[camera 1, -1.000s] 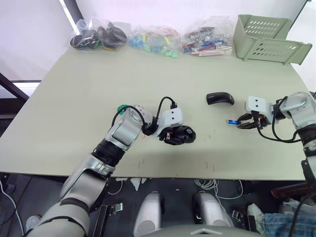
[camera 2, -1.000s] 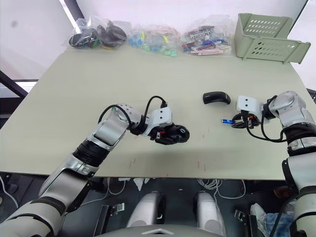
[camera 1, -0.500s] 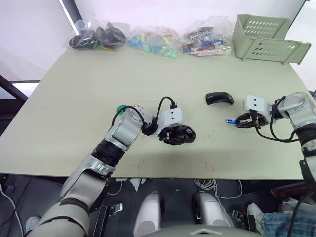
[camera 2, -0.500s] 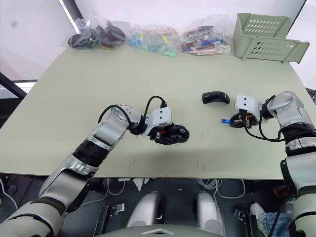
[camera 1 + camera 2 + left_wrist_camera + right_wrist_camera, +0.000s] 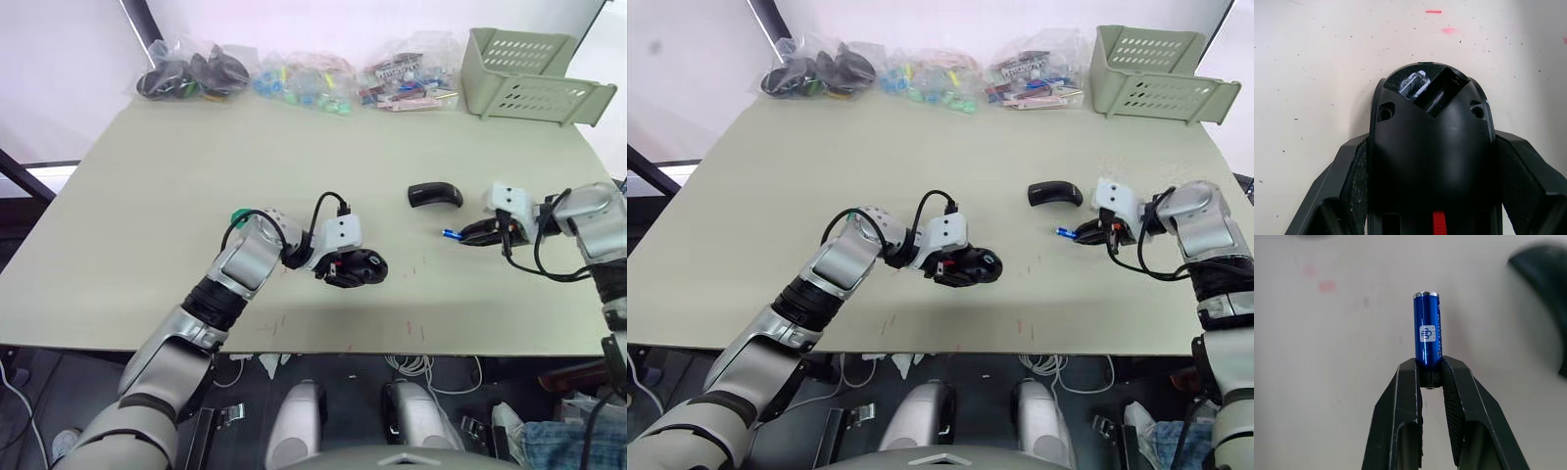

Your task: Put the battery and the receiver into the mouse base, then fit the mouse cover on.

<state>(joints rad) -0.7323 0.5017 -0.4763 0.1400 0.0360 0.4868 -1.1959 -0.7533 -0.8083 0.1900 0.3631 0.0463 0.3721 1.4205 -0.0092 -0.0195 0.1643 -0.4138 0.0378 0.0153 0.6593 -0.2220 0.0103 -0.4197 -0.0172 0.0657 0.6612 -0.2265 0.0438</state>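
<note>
right wrist view: right hand [image 5: 1429, 377] pinches battery [image 5: 1427, 328] end; left hand [image 5: 1430, 196] clamps mouse base [image 5: 1431, 147] mid-table.

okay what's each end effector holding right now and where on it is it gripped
The right end effector pinches the battery by one end, the rest sticking out past its fingertips. The left end effector clamps the mouse base by its two sides.

A pale green table [image 5: 245, 166] carries several things along its far edge. At eleven o'clock lies a clear bag [image 5: 191, 70] of dark items. Just beside it, toward twelve, sits a bag [image 5: 304, 78] of small coloured pieces, and next to that a bag [image 5: 411, 73] of mixed parts. At one o'clock stands a light green slotted basket [image 5: 529, 73], open at the top.
</note>
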